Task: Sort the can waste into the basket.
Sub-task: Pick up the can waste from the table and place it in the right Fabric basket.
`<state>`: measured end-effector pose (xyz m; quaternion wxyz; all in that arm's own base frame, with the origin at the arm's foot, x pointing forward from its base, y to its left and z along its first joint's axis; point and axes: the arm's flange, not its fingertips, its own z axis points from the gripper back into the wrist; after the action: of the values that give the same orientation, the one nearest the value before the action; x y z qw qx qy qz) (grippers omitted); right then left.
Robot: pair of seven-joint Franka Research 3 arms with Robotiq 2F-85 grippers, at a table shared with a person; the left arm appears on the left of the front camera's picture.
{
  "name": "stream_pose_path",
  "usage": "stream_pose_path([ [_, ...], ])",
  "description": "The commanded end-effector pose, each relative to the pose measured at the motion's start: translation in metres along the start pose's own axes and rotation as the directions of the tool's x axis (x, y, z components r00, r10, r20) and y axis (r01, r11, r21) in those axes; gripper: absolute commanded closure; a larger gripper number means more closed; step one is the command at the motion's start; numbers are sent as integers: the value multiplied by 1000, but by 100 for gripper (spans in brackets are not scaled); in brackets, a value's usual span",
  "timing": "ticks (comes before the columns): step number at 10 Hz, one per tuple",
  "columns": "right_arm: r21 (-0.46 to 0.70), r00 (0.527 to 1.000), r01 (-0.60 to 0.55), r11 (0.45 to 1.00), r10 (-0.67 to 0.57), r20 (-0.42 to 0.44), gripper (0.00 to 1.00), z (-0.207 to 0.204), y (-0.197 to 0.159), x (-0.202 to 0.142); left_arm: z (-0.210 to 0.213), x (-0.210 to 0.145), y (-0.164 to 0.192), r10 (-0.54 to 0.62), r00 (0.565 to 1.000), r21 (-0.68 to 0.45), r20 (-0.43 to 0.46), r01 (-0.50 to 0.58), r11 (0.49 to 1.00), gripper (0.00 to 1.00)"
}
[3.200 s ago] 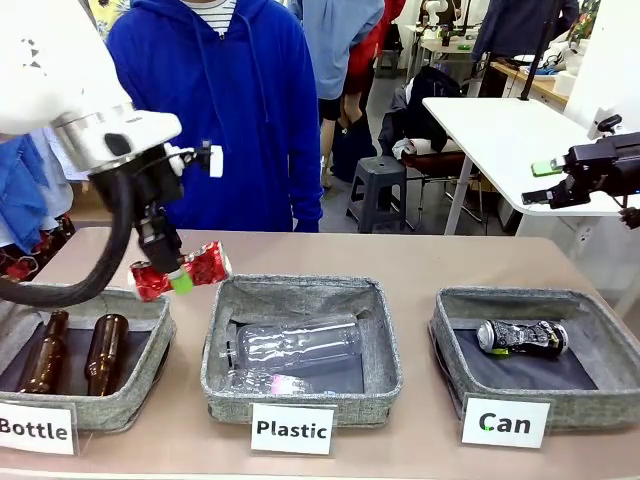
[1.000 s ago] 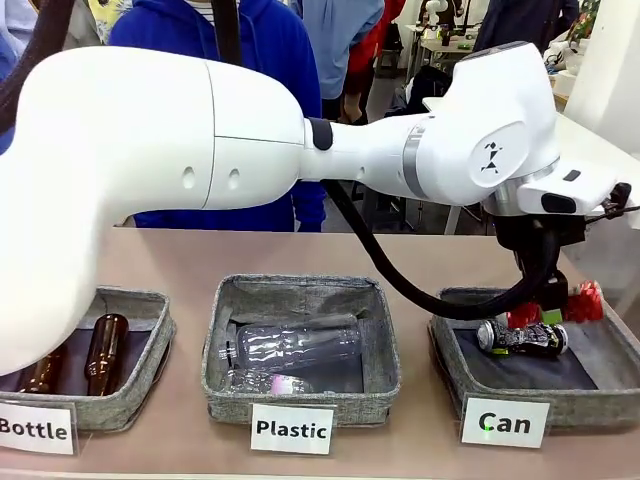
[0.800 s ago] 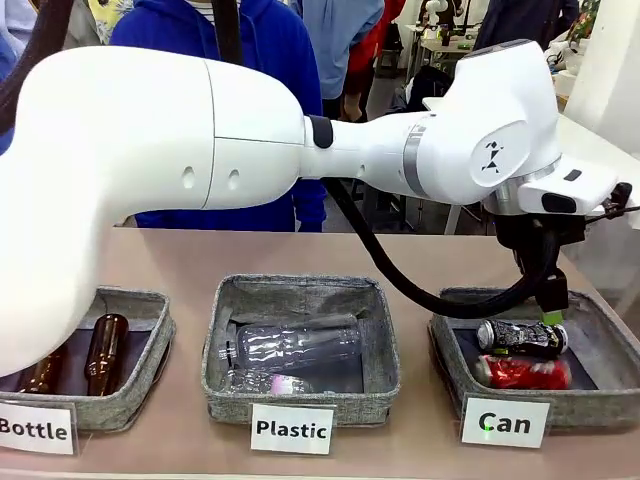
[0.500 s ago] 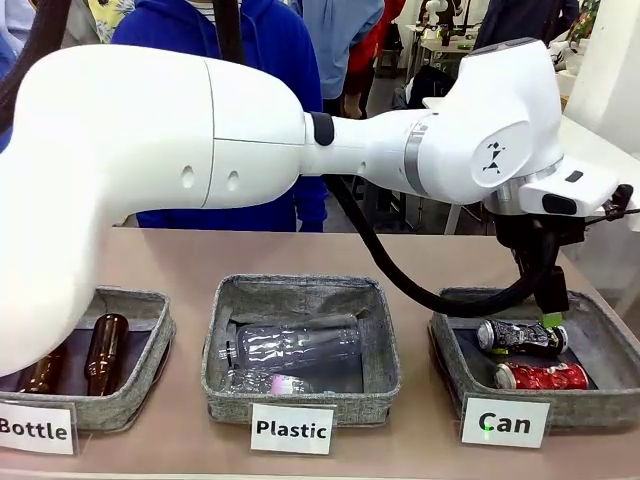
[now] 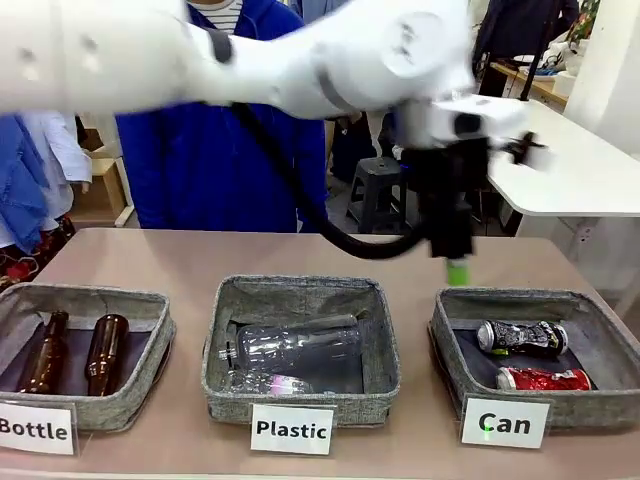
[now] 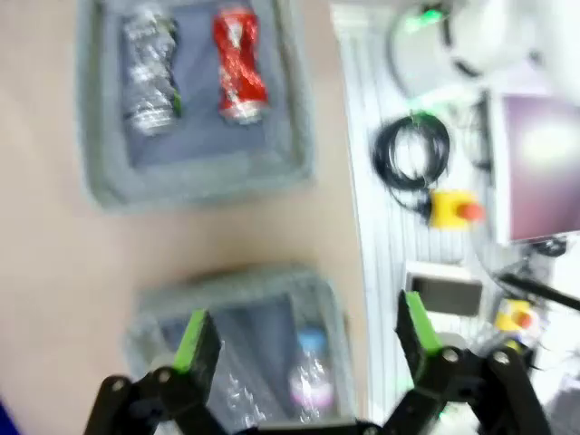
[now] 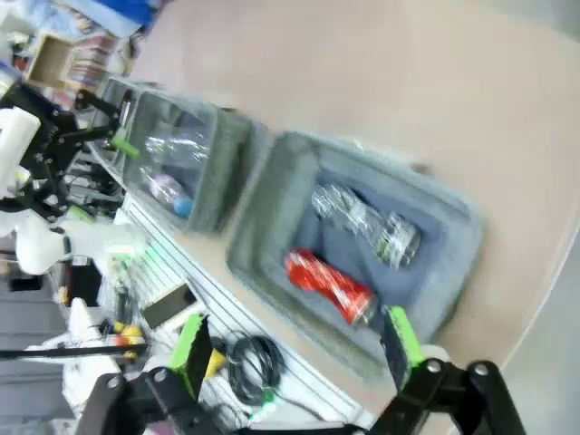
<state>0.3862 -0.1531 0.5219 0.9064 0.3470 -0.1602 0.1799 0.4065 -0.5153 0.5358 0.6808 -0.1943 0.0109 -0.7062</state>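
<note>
**Two cans lie in the Can basket, both grippers open and empty**

Two white arms belong to our rig, and in the front view we see the left arm (image 5: 300, 60) first, because it is the largest thing: it reaches from the left across the middle, blurred, above the table (image 5: 300, 255). Its left gripper (image 5: 452, 262) hangs above the far edge of the basket (image 5: 450, 370), apart from it. In the left wrist view its green-padded fingers (image 6: 196, 340) stand wide apart with nothing between them.

Next we see the three grey baskets in a row near the front edge of the table. The left one, labelled "Bottle" (image 5: 35, 428), holds two brown glass bottles (image 5: 75, 352). The middle one, labelled "Plastic" (image 5: 291, 429), holds clear plastic bottles (image 5: 295, 345). The right one carries the "Can" label (image 5: 505, 422).

Inside this basket we see the can waste: the black-and-silver can (image 5: 522, 337) lies toward the far side and the red can (image 5: 543, 379) lies just beside it, nearer to the label. Both lie on their sides on the dark liner.

In the right wrist view, the right gripper (image 7: 294, 349) is also open and holds nothing; the basket with both cans is below it.
</note>
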Motion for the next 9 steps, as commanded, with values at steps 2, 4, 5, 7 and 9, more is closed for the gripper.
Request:
stream_pose_path([
  [2, 196, 997, -23, 980, 7, 78, 0, -68, 11, 81, 71, -169, -21, 146, 971, -119, 187, -125, 985, 0],
  [4, 398, 987, 72, 915, -123, 103, 0, -132, 33, 97, 113, -287, -2, 515, 785, -228, 345, -462, 857, 0],
  [5, 481, 983, 110, 870, -167, 76, 0, -159, 44, 96, 120, -358, 8, 659, 644, -403, 388, -525, 750, 0],
  [7, 478, 965, 135, 868, -224, 133, 0, -168, 50, 97, 106, -475, 14, 804, 169, -669, 569, -474, 573, 0],
  [9, 481, 965, 202, 853, -256, 49, 0, -164, 34, 100, 47, -557, 9, 713, -256, -757, 652, -276, 593, 0],
])
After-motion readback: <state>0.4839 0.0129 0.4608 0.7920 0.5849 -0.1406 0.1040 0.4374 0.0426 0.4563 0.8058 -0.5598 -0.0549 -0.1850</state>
